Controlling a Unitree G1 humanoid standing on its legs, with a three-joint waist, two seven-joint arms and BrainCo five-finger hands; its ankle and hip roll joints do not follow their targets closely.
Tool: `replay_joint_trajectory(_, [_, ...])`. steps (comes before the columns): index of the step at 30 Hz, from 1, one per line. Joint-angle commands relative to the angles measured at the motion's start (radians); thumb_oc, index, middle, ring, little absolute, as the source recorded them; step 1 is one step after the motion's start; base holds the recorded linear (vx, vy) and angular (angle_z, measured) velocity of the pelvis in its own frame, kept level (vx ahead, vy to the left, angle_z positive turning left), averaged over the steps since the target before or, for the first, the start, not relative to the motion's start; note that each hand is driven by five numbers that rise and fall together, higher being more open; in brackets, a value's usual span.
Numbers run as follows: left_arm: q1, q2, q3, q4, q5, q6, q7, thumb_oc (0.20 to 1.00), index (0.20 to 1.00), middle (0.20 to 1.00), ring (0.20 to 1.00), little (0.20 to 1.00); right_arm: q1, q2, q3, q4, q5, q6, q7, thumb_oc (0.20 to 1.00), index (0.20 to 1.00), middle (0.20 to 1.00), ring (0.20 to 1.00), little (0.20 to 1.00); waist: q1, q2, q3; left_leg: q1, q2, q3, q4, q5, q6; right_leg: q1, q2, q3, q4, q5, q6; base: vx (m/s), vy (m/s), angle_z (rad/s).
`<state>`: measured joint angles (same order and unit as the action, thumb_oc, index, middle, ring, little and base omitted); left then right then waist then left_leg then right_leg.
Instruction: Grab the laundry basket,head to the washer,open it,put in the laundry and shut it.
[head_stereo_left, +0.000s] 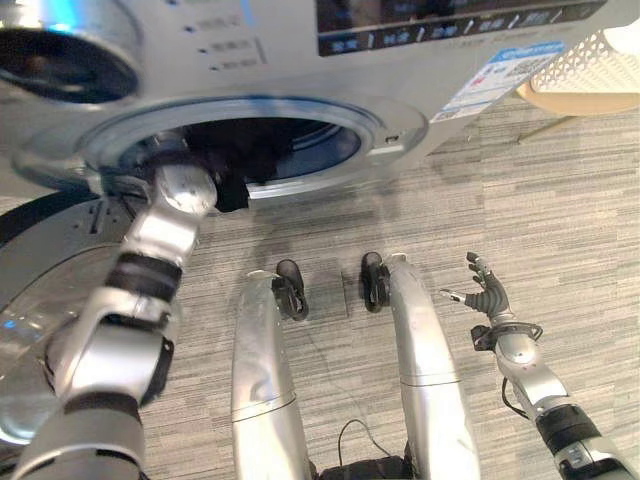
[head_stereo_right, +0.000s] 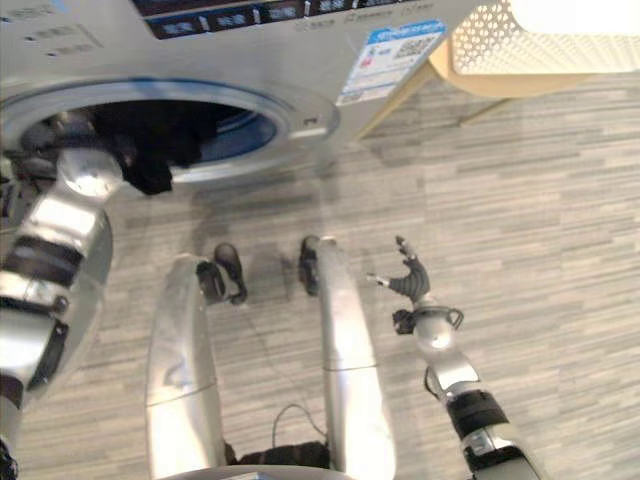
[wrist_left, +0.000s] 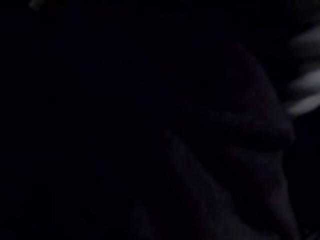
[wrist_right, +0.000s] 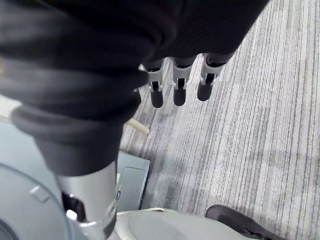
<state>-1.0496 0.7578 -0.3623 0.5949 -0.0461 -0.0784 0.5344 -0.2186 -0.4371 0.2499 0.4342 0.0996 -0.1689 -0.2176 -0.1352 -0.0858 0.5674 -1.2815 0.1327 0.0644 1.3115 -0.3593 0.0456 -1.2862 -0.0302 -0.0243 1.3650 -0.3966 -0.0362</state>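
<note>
Grey floor (head_stereo_left: 560, 220): one washer (head_stereo_left: 300, 60) (open), left hand (head_stereo_left: 228, 190) inside.

I see a grey striped floor (head_stereo_left: 560, 210) under me. The big washer (head_stereo_left: 300, 60) stands on it at my 12 o'clock, with its round door (head_stereo_left: 40, 300) hanging open low at about 9 o'clock. A pale table leg (head_stereo_right: 400, 95) stands on the floor at 1 o'clock.

Striped grey floor (head_stereo_left: 560, 200) — and furniture at the far right.
A pale perforated basket (head_stereo_right: 545, 45) stands on a small wooden table.
</note>
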Motion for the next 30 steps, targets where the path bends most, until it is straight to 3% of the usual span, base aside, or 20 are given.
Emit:
replay_joint_trajectory(1, [-0.086,0.076,-0.032,0.037,0.093,-0.039,0.133,0.2,0.2,0.2,0.2,0.2,0.039,-0.02,0.014,-0.027,0.049,-0.076,-0.012,1.0,1.0,1.0,1.0,1.0,-0.02,0.032,-0.105,-0.026,0.023,-0.088,0.009,-0.033,0.022,0.024,0.002,0.017,-0.174,0.051,0.039,0.0,0.0,0.0])
replay_joint_trajectory(3, [-0.148,0.107,-0.076,0.079,0.1,-0.028,0.143,0.2,0.2,0.2,0.2,0.2,0.041,-0.024,0.024,-0.036,0.059,-0.085,-0.005,1.0,1.0,1.0,1.0,1.0,-0.024,0.032,-0.112,-0.054,0.025,-0.097,0.03,-0.036,0.025,-0.001,0.006,0.012,-0.161,0.051,0.038,0.02,-0.03,-0.1])
replay_joint_trajectory(4, [-0.182,0.113,-0.103,0.104,0.097,-0.017,0.134,0.347,0.347,0.347,0.347,0.347,0.039,-0.034,0.031,-0.036,0.069,-0.089,-0.003,1.0,1.0,1.0,1.0,1.0,-0.029,0.034,-0.114,-0.067,0.026,-0.1,0.042,-0.038,0.026,-0.012,0.009,0.009,-0.155,0.053,0.038,0.02,-0.035,-0.11])
replay_joint_trajectory(5, [-0.222,0.116,-0.134,0.132,0.097,-0.018,0.126,0.956,0.956,0.956,0.956,0.956,0.035,-0.033,0.033,-0.035,0.077,-0.091,-0.002,1.0,1.0,1.0,1.0,1.0,-0.029,0.034,-0.116,-0.08,0.026,-0.104,0.051,-0.039,0.025,-0.022,0.009,0.005,-0.147,0.051,0.038,0.01,-0.034,-0.03])
replay_joint_trajectory(6, [-0.251,0.124,-0.171,0.169,0.105,-0.003,0.099,1.0,1.0,1.0,1.0,1.0,0.033,-0.043,0.038,-0.033,0.083,-0.092,0.003,1.0,1.0,1.0,1.0,1.0,-0.033,0.037,-0.118,-0.089,0.028,-0.107,0.058,-0.039,0.026,-0.029,0.01,0.002,-0.142,0.051,0.037,0.01,-0.03,0.03])
replay_joint_trajectory(11, [-0.366,0.143,-0.331,0.304,0.133,0.03,-0.093,1.0,1.0,1.0,1.0,1.0,0.008,-0.071,0.024,-0.019,0.104,-0.069,0.024,1.0,1.0,1.0,1.0,1.0,-0.033,0.049,-0.121,-0.109,0.021,-0.109,0.075,-0.04,0.027,-0.048,0.006,-0.006,-0.122,0.042,0.033,0.01,-0.018,0.02])
replay_joint_trajectory(14, [-0.339,0.116,-0.359,0.319,0.211,0.042,-0.191,1.0,1.0,1.0,1.0,1.0,0.016,-0.067,0.016,-0.014,0.09,-0.057,0.045,1.0,1.0,1.0,1.0,1.0,-0.025,0.048,-0.133,-0.108,0.013,-0.109,0.076,-0.044,0.023,-0.053,0.002,-0.009,-0.11,0.031,0.028,0.03,-0.05,0.07])
replay_joint_trajectory(16, [-0.328,0.107,-0.355,0.314,0.221,0.042,-0.201,1.0,1.0,1.0,1.0,1.0,0.015,-0.066,0.016,-0.01,0.09,-0.057,0.048,1.0,1.0,1.0,1.0,1.0,-0.023,0.048,-0.136,-0.108,0.011,-0.109,0.075,-0.045,0.022,-0.054,0.002,-0.008,-0.108,0.027,0.026,0.02,-0.033,0.06])
replay_joint_trajectory(21, [-0.124,0.064,-0.216,0.172,0.165,0.007,-0.197,1.0,1.0,1.0,1.0,1.0,0.017,-0.041,0.011,0.021,0.083,-0.057,0.041,1.0,1.0,1.0,1.0,1.0,0.003,0.047,-0.165,-0.064,-0.002,-0.112,0.013,-0.033,0.007,-0.01,-0.014,-0.015,-0.138,0.013,0.016,0.0,-0.051,0.16])
replay_joint_trajectory(22, [0.0,0.044,-0.141,0.091,0.143,-0.003,-0.194,1.0,1.0,1.0,1.0,1.0,0.021,-0.028,0.006,0.032,0.072,-0.048,0.034,1.0,1.0,1.0,1.0,1.0,0.015,0.048,-0.173,-0.022,-0.003,-0.111,-0.035,-0.022,0.001,0.033,-0.02,-0.022,-0.177,0.017,0.016,-0.01,-0.014,0.18])
replay_joint_trajectory(25, [0.16,0.0,-0.042,0.005,0.102,-0.015,-0.198,1.0,1.0,1.0,1.0,1.0,0.027,-0.016,0.002,0.044,0.054,-0.032,0.023,1.0,1.0,1.0,1.0,1.0,0.028,0.049,-0.178,0.04,-0.002,-0.108,-0.103,-0.006,-0.007,0.096,-0.024,-0.031,-0.24,0.026,0.016,-0.02,-0.018,0.14])
replay_joint_trajectory(28, [0.394,-0.088,0.065,-0.108,0.068,-0.027,-0.225,1.0,1.0,1.0,1.0,1.0,0.038,0.007,-0.008,0.067,0.025,-0.007,0.013,1.0,1.0,1.0,1.0,1.0,0.053,0.049,-0.182,0.168,-0.014,-0.102,-0.241,0.036,-0.024,0.223,-0.028,-0.045,-0.365,0.05,0.023,-0.02,-0.031,0.17])
replay_joint_trajectory(30, [0.6,-0.171,0.128,-0.165,0.018,-0.045,-0.284,1.0,1.0,1.0,1.0,1.0,0.052,0.008,-0.027,0.099,-0.006,0.021,0.015,1.0,1.0,1.0,1.0,1.0,0.076,0.048,-0.174,0.334,-0.034,-0.09,-0.4,0.085,-0.036,0.376,-0.035,-0.065,-0.496,0.089,0.034,0.02,-0.031,0.35])
